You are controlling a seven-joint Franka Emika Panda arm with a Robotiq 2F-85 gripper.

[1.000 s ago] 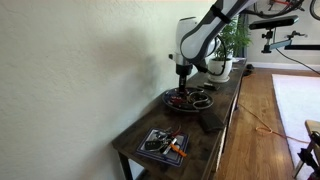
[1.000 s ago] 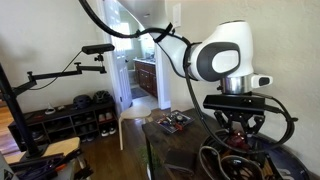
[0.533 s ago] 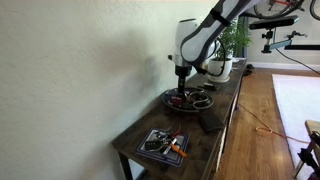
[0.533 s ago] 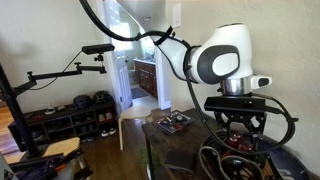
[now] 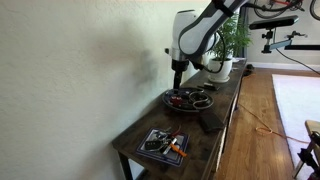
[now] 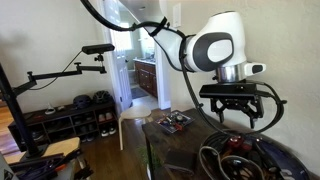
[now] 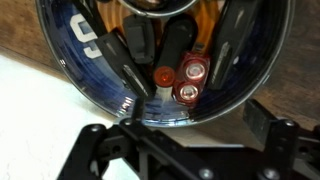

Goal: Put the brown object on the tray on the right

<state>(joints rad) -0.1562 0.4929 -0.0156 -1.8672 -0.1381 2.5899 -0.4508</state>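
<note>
The round dark tray (image 5: 203,105) sits mid-table and holds several items. In the wrist view its rim (image 7: 88,88) curves round a reddish-brown object (image 7: 190,78) that lies among dark tools. My gripper (image 5: 178,70) hangs a little above the tray, apart from everything in it. It is open and holds nothing: its fingers (image 6: 262,112) stand wide apart in an exterior view, and the gripper (image 7: 195,135) frames the tray's near edge in the wrist view. The tray (image 6: 215,160) shows only partly below the gripper (image 6: 238,110).
A square blue-and-white patterned tray (image 5: 163,145) with small tools sits near the table's front end and also shows as the far tray (image 6: 175,122). A potted plant (image 5: 232,45) stands behind the arm. The wall runs close along the table.
The gripper has opened and lifted up and a little sideways from the round tray. The reddish-brown object stays in the tray.
</note>
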